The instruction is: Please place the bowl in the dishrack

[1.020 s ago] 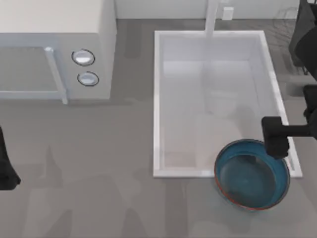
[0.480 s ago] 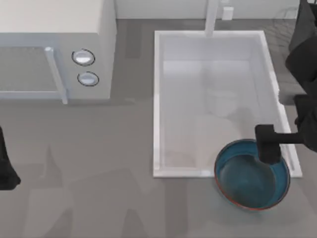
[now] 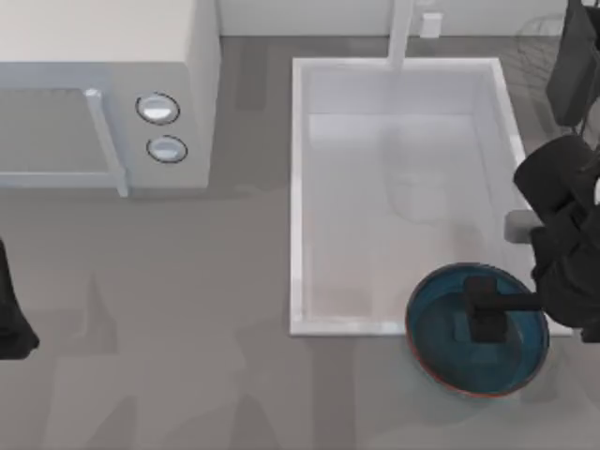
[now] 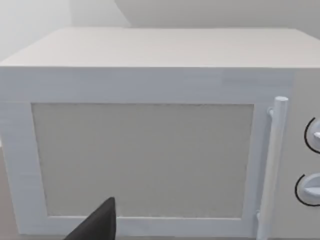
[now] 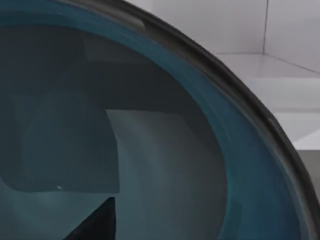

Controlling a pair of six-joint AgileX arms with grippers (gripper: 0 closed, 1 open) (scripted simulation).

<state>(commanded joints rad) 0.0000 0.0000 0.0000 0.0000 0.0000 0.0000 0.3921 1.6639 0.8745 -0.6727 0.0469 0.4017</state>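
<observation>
The teal-blue bowl (image 3: 433,339) with a reddish-brown rim lies at the front right corner of the white basin, overlapping the basin's front rim. My right gripper (image 3: 486,309) hangs over the middle of the bowl, reaching in from the right edge. The right wrist view looks closely into the bowl's glossy inside (image 5: 175,165). Faint dark wires of the dishrack (image 3: 536,34) show at the far right back corner, partly hidden behind my right arm. My left arm (image 3: 11,314) is parked at the left edge of the table.
A white microwave (image 3: 103,94) stands at the back left, and its door (image 4: 145,150) faces the left wrist camera. The white sink basin (image 3: 298,187) takes up the centre right, with a faucet post (image 3: 401,33) behind it.
My right gripper has moved from the bowl's back right rim toward the front, over the bowl's middle, and the arm has swung in from the right. The bowl has stayed in place.
</observation>
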